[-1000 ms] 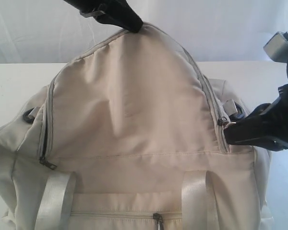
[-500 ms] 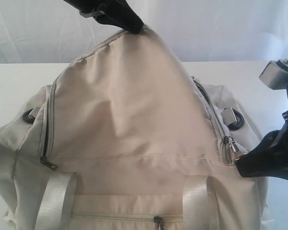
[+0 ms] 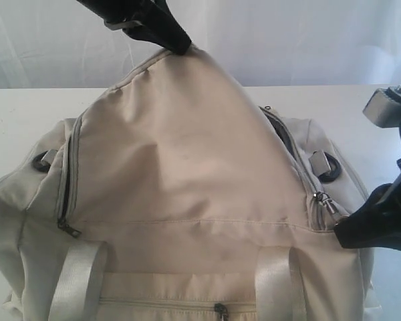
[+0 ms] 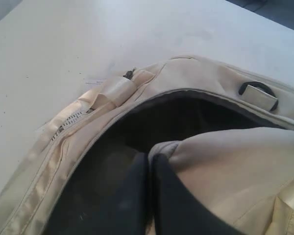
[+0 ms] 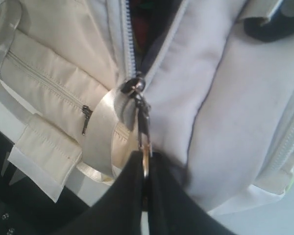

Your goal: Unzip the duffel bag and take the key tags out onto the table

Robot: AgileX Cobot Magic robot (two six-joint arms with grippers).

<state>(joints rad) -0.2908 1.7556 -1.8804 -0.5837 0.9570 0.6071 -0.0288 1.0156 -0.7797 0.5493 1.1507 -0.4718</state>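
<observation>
The cream duffel bag [image 3: 187, 180] fills the exterior view on the white table [image 3: 20, 114]. My left gripper [image 3: 177, 45] is shut on the edge of its top flap [image 4: 225, 161] and holds it up in a peak. My right gripper [image 3: 341, 231] is shut on the metal ring pull [image 5: 145, 142] of the main zipper, low on the bag's right side. The zipper [image 3: 287, 144] gapes behind the pull, showing dark lining [image 4: 186, 117]. Through the gap in the right wrist view I see a dim patch of red and green [image 5: 143, 19]; I cannot tell whether these are the key tags.
Webbing handles [image 3: 77, 281] hang down the bag's front, above a closed front pocket zipper [image 3: 219, 309]. A second zipper [image 3: 65, 194] runs down the left side. Black D-rings [image 3: 329, 166] sit at both ends. Bare table lies behind and left of the bag.
My right gripper has drawn the ring pull down the bag's right side, opening the zipper further. The left gripper lowered the flap slightly and shifted left.
</observation>
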